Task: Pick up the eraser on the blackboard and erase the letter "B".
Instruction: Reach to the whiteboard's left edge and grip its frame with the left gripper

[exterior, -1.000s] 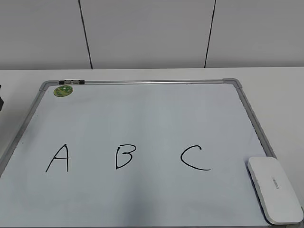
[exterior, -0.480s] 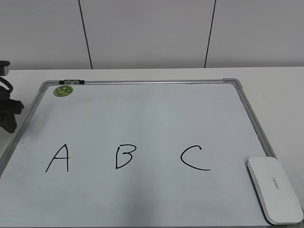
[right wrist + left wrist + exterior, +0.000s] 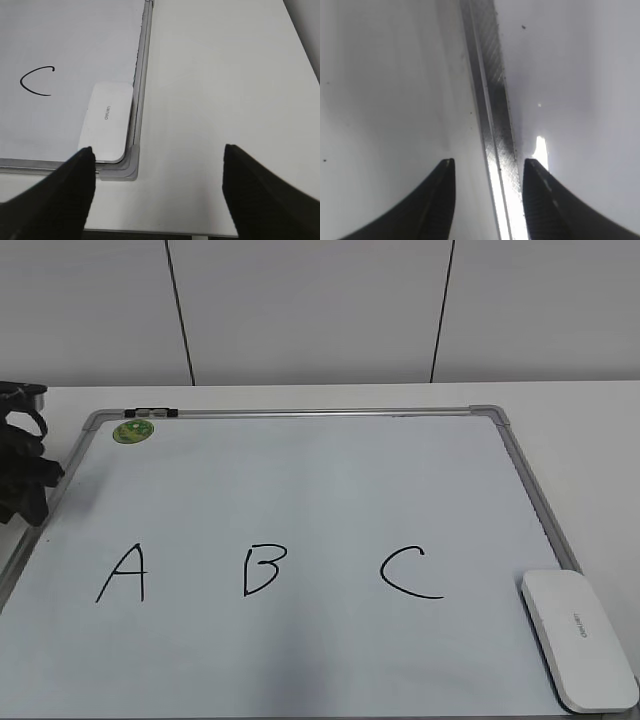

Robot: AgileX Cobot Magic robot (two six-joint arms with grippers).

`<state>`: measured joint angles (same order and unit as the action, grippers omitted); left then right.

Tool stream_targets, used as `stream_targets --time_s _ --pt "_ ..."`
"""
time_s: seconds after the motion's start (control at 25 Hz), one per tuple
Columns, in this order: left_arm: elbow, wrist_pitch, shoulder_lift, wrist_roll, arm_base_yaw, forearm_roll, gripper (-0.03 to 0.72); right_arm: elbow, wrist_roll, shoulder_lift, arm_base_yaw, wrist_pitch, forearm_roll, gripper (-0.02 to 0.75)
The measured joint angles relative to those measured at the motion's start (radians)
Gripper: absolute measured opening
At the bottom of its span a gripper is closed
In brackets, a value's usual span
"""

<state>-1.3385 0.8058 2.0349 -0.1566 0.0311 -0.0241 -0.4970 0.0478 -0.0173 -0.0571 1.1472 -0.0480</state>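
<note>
— Left black two-fingered gripper (image 3: 489,172)?
— Parted a modest way, gripping nothing. Straddling the silver-grey metal frame of the large white dry-erase blackboard (image 3: 492,90), frame strip running up between the two dark fingertips (image 3: 442,200); bare white table (image 3: 380,100) beyond the left tip, white board surface beyond the right tip. Seen from the exterior view as a dark mass at the board's left edge (image 3: 25,465).

— Right black gripper (image 3: 157,170)?
— Spread wide, also empty-handed (only the two blurred dark fingertips in view, low in the frame). White glossy rounded-rectangular plastic eraser (image 3: 106,122) lying just ahead of the left tip, flat on the board, tucked into the corner against the frame, tiny grey lettering on top. Nothing but white table ahead of the right tip.

— And the handwritten black marker capital letter "B" (image 3: 264,569)?
— Whole and unsmudged, between the thin black "A" (image 3: 123,573) and the black "C" (image 3: 408,572), well apart from both sets of jaws. Outside either wrist view; only the "C" visible ahead and left of the right jaws, beyond the eraser.

— Anything else on the board?
— Small green round sticker (image 3: 132,430) near the far corner, ahead of the left gripper.
</note>
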Motion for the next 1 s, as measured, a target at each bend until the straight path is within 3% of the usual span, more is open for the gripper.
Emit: stream_targets --time_s 0.4,1.0 --pt "-0.021 0.011 0.034 -0.048 0.025 -0.067 0.284 0.000 0.000 0.000 0.000 0.000 0.000 0.588" --pt "-0.021 0.000 0.041 -0.051 0.025 -0.071 0.261 0.000 0.000 0.000 0.000 0.000 0.000 0.588"
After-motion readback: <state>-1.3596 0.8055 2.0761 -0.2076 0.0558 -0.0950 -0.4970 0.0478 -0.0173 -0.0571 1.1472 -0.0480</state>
